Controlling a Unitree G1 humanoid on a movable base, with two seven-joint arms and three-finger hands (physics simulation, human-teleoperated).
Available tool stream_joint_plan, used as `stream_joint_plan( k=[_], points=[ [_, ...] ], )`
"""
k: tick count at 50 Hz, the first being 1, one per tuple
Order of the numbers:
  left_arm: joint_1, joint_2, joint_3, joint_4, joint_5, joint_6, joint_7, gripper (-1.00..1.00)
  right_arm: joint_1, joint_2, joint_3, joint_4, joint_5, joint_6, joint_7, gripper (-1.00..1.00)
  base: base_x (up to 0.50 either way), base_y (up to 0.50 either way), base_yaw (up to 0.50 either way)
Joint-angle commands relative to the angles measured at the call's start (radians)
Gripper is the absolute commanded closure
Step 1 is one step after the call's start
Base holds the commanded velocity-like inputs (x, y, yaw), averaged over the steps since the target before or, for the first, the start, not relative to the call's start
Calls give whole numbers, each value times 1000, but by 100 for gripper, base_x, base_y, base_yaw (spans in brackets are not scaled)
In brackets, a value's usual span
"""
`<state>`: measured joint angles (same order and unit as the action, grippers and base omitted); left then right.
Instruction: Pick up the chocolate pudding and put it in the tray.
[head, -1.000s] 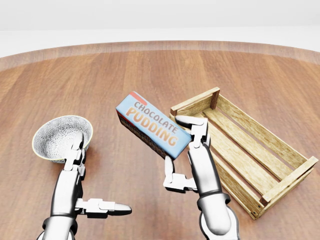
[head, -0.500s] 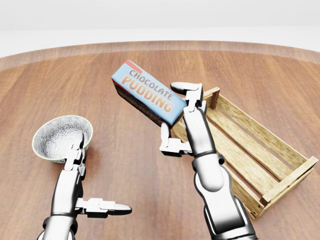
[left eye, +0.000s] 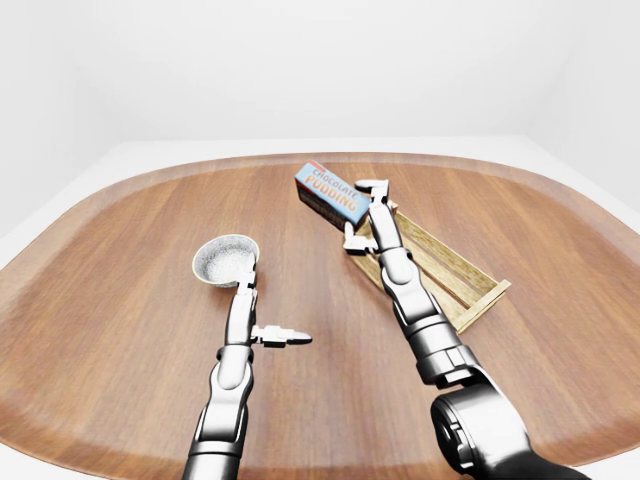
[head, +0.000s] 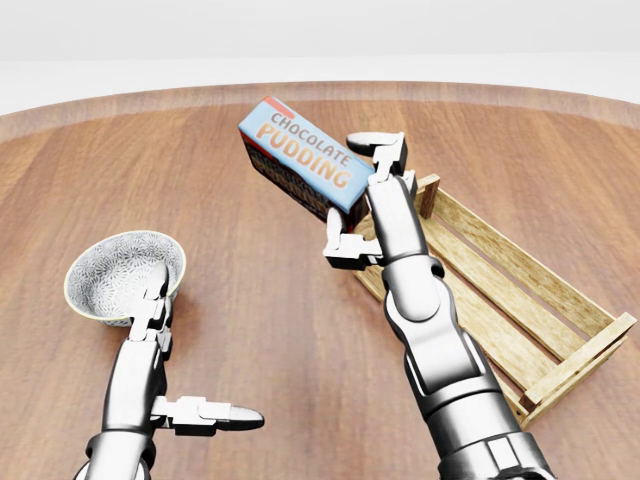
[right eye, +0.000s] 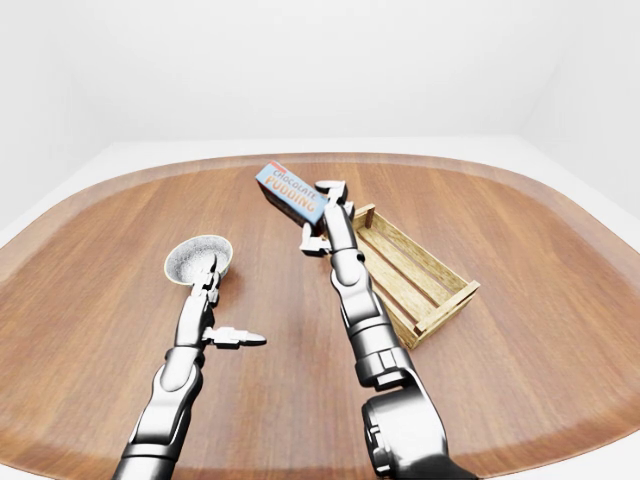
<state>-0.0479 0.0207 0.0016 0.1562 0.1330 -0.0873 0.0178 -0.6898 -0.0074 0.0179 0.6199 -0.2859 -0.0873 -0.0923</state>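
Note:
The chocolate pudding (head: 305, 157) is a light-blue box with orange lettering, held tilted in the air above the wooden table. My right hand (head: 357, 197) is shut on it, fingers over its right end and thumb below. The box hangs just beyond the upper-left end of the wooden slatted tray (head: 495, 300), which lies diagonally at the right of the head view with nothing in it. My left hand (head: 195, 350) is open low on the left and holds nothing.
A patterned white bowl (head: 122, 272) stands on the table by my left hand's fingertips. The round wooden table (head: 250, 310) ends in a curved rim along the top of the head view, with a white floor beyond.
My right hand has lifted the pudding box up the view and shifted it slightly right, toward the tray's upper-left end. The left hand, bowl and tray have not moved.

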Motion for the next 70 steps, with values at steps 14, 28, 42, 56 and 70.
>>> stream_joint_plan(
  k=[14, 28, 42, 56, 70],
  points=[
    [2, -1, 14, -20, -56, 13, -35, -100, -142, -71, -55, 206, 78, 0, -23, 100, 0, 0, 0],
    [7, -2, 12, -32, -55, 23, -37, -100, -169, -122, -80, 309, 114, 0, -37, 100, 0, 0, 0],
    [3, -2, 13, -27, -57, 24, -34, -100, -181, -161, -95, 389, 126, 0, -51, 100, 0, 0, 0],
    [-2, 0, 15, -10, -59, 13, -34, -100, -189, -194, -113, 441, 148, 0, -52, 100, 0, 0, 0],
    [4, -2, 12, -29, -57, 26, -36, -100, -176, -225, -125, 467, 164, 0, -47, 100, 0, 0, 0]
  ],
)
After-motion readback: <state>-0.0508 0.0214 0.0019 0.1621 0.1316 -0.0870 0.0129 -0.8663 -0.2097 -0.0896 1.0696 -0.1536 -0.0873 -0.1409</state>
